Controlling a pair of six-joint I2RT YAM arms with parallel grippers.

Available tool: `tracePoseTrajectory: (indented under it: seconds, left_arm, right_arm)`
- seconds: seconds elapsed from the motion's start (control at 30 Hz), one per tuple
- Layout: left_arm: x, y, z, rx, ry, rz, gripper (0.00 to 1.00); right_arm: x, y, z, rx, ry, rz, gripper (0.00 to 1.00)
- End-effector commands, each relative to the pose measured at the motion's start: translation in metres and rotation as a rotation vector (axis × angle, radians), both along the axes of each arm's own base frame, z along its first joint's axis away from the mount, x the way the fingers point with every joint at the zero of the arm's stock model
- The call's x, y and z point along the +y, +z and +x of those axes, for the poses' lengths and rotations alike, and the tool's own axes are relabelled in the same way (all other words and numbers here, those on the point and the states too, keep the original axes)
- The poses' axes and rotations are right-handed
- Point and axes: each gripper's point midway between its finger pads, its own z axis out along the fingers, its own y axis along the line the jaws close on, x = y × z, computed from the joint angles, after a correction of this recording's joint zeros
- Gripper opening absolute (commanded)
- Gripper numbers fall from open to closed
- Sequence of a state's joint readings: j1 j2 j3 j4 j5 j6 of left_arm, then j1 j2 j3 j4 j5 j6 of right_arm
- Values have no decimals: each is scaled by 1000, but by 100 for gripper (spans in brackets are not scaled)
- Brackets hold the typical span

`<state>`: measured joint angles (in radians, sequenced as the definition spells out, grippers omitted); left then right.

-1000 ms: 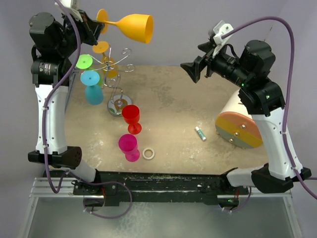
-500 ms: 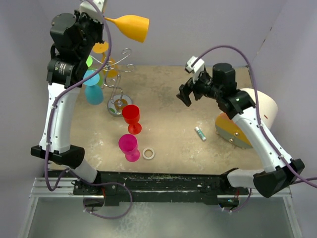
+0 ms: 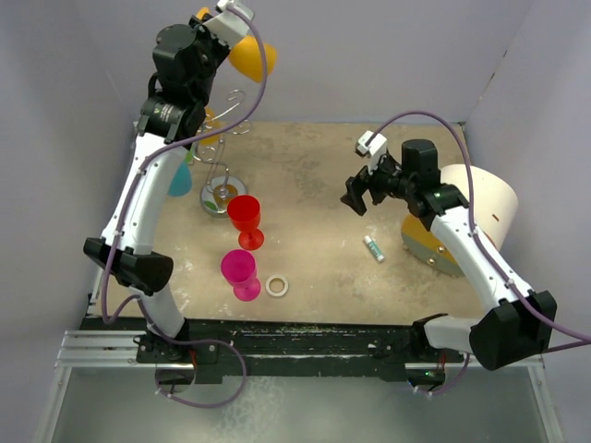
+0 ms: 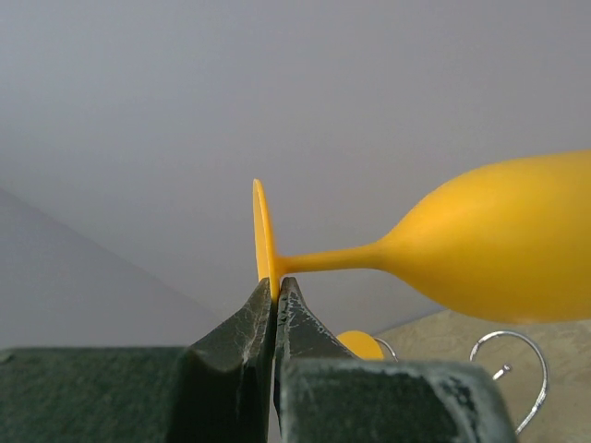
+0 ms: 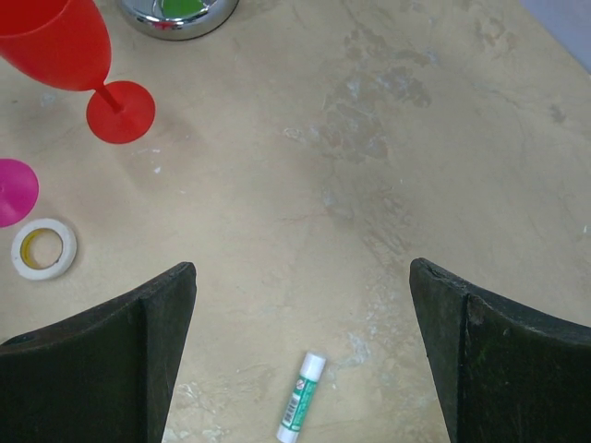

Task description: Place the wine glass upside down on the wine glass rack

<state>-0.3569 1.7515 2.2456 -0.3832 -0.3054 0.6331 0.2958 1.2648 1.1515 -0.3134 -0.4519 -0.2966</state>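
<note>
Beige tabletop (image 3: pixel 314 175) from above: the orange wine glass (image 3: pixel 251 57) is held aloft near the wine glass rack (image 3: pixel 222 196). Left wrist: left gripper (image 4: pixel 275 288) clamps its foot rim; light, probably slick plastic, the stem grips surer. Right wrist: right gripper (image 5: pixel 303 269) spread wide, empty.

Left wrist view: wine glass (image 4: pixel 480 249) bowl cut by right edge; top view: wine glass rack (image 3: pixel 221 197) partly behind left arm (image 3: pixel 140 198)

The orange wine glass (image 4: pixel 499 245) lies sideways in the air, upper left of the top view, its foot pinched by the left gripper (image 4: pixel 275 293). The silver wine glass rack (image 3: pixel 223 196) stands upright below it.
</note>
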Motion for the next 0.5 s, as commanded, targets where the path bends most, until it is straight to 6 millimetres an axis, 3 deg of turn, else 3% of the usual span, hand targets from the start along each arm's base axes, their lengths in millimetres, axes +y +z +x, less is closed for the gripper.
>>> tracePoseTrajectory:
  seconds: [0.0, 0.23, 0.47]
  left_arm:
    - [9, 17, 11, -87, 95, 79, 0]
    - [3, -13, 41, -36, 125, 145, 0]
    - [-1, -44, 58, 18, 132, 263, 0]
  right_arm:
    - [4, 10, -1, -35, 58, 68, 100]
    - [3, 2, 0, 7, 66, 86, 99]
    - [3, -2, 1, 19, 69, 89, 99]
